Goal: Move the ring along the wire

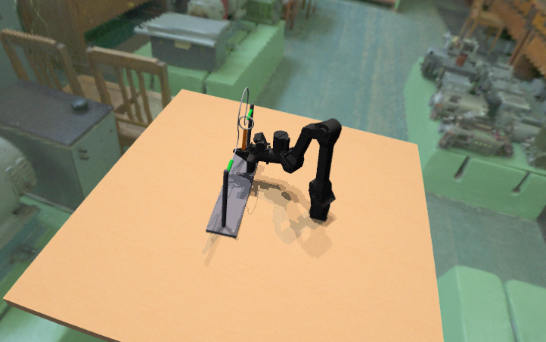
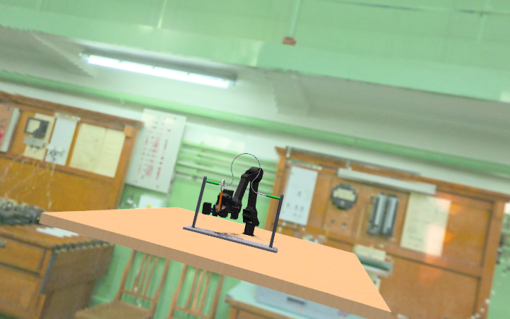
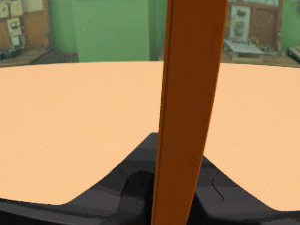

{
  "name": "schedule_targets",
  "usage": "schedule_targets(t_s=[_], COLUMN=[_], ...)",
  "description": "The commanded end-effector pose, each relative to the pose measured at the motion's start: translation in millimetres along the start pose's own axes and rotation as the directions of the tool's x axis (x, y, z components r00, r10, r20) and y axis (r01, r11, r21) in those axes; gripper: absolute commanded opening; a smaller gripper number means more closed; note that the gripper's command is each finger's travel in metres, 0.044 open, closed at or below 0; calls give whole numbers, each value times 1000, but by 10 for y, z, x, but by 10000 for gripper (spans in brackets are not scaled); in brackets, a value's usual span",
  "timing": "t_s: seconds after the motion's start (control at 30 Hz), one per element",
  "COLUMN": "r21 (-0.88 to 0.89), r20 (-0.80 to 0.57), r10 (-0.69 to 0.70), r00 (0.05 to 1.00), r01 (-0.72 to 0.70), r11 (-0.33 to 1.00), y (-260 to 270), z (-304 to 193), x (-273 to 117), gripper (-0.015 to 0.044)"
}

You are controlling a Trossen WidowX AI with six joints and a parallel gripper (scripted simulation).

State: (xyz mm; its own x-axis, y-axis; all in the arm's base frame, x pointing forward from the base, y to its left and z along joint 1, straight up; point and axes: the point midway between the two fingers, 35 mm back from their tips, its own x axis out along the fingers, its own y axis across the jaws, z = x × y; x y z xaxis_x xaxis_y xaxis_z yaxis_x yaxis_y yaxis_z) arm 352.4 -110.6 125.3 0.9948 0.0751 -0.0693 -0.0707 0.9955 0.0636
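My gripper [image 1: 243, 150] [image 3: 163, 143] is shut on the upright orange handle [image 1: 243, 138] [image 2: 220, 201] [image 3: 191, 89]. The ring [image 1: 246, 129] [image 2: 222, 181] stands above it, around the wire just past the inner end of the far green part [image 1: 249, 114] [image 2: 212, 182], which is the left one in the exterior view. The thin grey wire [image 2: 245, 153] appears to pass through the ring; whether they touch is too small to tell. The other green part [image 1: 230, 166] [image 2: 273, 196] joins the near post [image 1: 224, 201] [image 2: 276, 221].
The far post [image 2: 198, 205] stands just beside the gripper in the top view. Both posts rise from a long grey base [image 1: 237, 207]. From the ring the wire dips, rises into a tall loop, then drops to the other green part. The arm [image 1: 324, 161] stands on one side of the base.
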Motion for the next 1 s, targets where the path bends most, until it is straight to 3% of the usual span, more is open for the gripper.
schedule_targets(t_s=[0.0,0.6,0.97], r21=[37,345,475], r20=[5,10,-65], r10=[0,26,83], r00=[1000,1000,994], r01=[0,-28,-42], r11=[999,938,879], y=[84,663,887], z=[12,117,223], x=[-5,-10,-129], gripper=[-150,-150,-150])
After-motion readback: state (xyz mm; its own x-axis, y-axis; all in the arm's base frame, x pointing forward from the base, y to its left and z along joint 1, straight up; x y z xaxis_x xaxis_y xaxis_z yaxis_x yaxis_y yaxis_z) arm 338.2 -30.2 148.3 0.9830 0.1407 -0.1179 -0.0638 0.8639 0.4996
